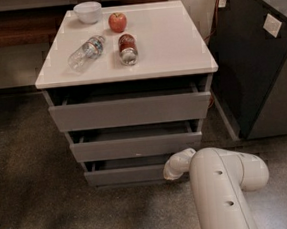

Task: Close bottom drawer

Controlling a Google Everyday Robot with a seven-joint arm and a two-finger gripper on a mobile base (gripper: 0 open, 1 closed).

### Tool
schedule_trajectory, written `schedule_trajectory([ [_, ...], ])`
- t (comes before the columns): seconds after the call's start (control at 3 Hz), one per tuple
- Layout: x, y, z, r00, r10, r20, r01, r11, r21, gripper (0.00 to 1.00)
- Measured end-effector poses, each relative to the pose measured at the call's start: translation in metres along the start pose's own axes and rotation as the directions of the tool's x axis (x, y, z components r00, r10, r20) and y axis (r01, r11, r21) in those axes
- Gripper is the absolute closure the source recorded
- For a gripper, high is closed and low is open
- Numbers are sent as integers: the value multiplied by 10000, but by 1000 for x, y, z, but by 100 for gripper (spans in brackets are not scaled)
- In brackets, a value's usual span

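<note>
Lower centre: gripper (169, 172) at bottom drawer (126, 174) right end, open or closed cannot tell | drawer pulled out, interior shadowed | upper left: bowl (88, 12) on table (169, 39)

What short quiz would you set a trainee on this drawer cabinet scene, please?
1. True or false: the matte grey bottom drawer is fully shut.
2. Where is the robot's tool?
A. Raised above the cabinet.
B. Low down, at the right end of the bottom drawer's front.
C. Inside the top drawer.
3. Which two things lie on their sides on the white cabinet top?

Key
1. False: it stands partly open.
2. B.
3. The clear plastic bottle and the red drink can.
</note>
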State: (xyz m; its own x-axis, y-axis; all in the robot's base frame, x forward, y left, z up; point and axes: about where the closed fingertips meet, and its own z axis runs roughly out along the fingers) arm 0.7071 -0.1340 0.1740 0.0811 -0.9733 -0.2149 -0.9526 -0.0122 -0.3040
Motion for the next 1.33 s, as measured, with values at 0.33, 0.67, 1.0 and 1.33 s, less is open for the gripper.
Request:
schedule_trajectory([
  [0.33,0,-11,1,9999,-83,-67,84,9999,138,100],
  [0.67,0,-12,1,9999,-95,-75,96,9998,160,100],
  [1.0,-1,-16,0,9999,-147,-78,149,9997,217,100],
  [1.33,-2,-21,0,9997,-229,-90,231,9992,312,100],
])
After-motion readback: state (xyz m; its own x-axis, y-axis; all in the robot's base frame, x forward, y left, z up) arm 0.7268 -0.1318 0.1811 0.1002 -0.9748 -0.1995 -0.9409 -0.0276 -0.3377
